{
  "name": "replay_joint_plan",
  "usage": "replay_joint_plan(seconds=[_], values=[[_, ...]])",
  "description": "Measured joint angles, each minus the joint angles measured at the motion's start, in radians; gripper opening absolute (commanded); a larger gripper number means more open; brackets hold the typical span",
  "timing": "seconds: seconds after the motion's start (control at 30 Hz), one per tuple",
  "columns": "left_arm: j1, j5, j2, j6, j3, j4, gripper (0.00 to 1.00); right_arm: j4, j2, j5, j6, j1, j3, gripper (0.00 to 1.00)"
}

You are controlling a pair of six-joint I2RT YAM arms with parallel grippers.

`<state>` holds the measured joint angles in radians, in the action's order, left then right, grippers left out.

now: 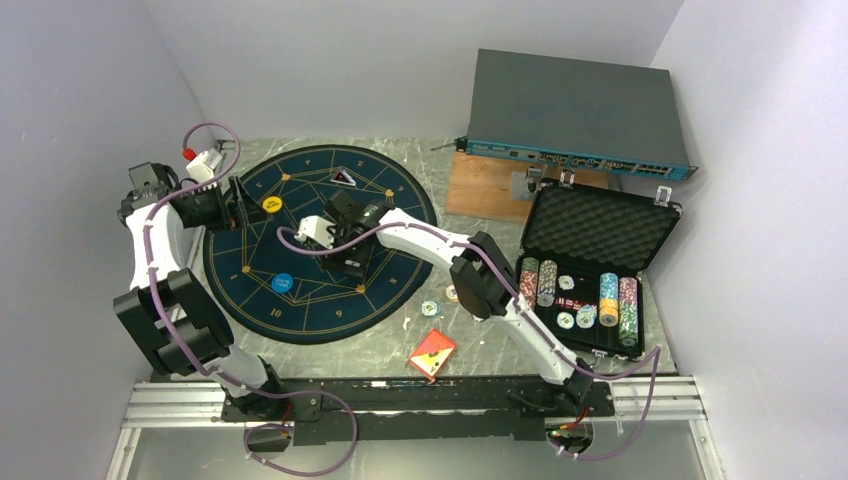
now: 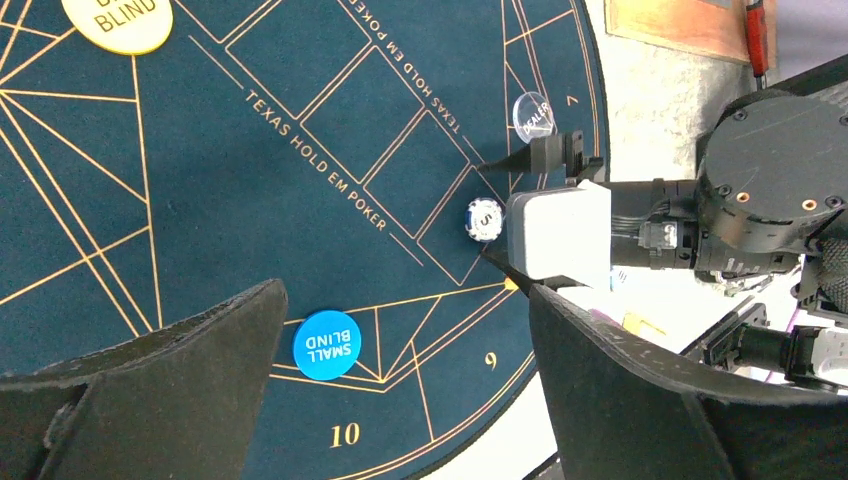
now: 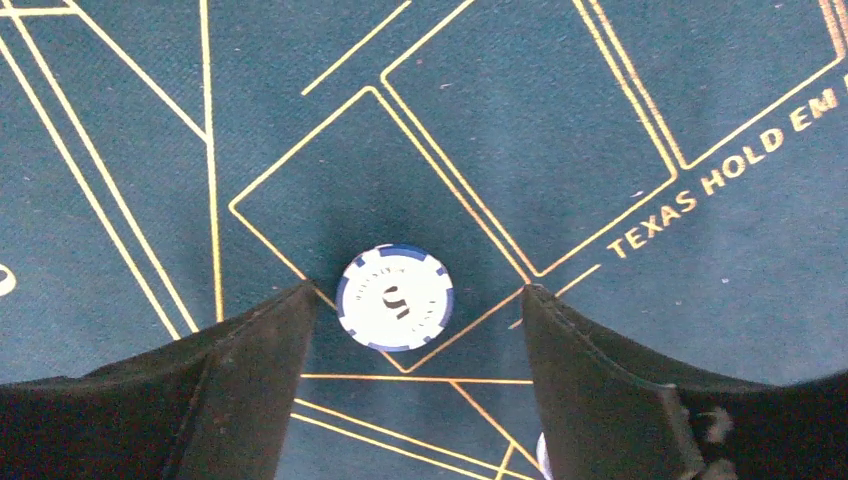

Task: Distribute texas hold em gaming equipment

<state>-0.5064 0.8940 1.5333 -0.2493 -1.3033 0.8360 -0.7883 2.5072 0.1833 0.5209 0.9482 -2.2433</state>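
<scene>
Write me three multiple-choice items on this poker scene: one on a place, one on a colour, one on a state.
1. Where does the 5 chip lie?
A. flat on the mat
B. off the mat
C. stacked on another chip

2. What colour is the SMALL BLIND disc?
A. yellow
B. blue
C. red

3. How is the right end effector?
A. shut on the chip
B. out of view
C. open

Key: 1 A, gold-lined felt surrounds it; 2 B, its face is blue; 3 C, its fingers stand apart from the chip.
</scene>
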Motion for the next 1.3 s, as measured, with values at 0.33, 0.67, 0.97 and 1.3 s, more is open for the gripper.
replay_joint_plan(seconds=[0.33, 0.67, 0.97, 1.3], values=[[0.007, -0.001, -0.005, 0.0, 0.006, -0.009, 0.96, -0.015, -0.303, 0.017, -0.009, -0.026, 0.276, 0.96], [0.092, -0.024, -0.093, -0.001, 0.089, -0.03, 0.94, -0.042, -0.864, -0.027, -0.027, -0.192, 0.892, 0.85], [0.103, -0.031, -0.097, 0.027, 0.107, -0.065, 0.92, -0.024, -0.893, -0.082, -0.09, -0.225, 1.169, 0.8], [0.104, -0.053, -0.15, 0.026, 0.117, -0.05, 0.93, 0.037, -0.904, -0.114, -0.112, -0.223, 1.278, 0.73]])
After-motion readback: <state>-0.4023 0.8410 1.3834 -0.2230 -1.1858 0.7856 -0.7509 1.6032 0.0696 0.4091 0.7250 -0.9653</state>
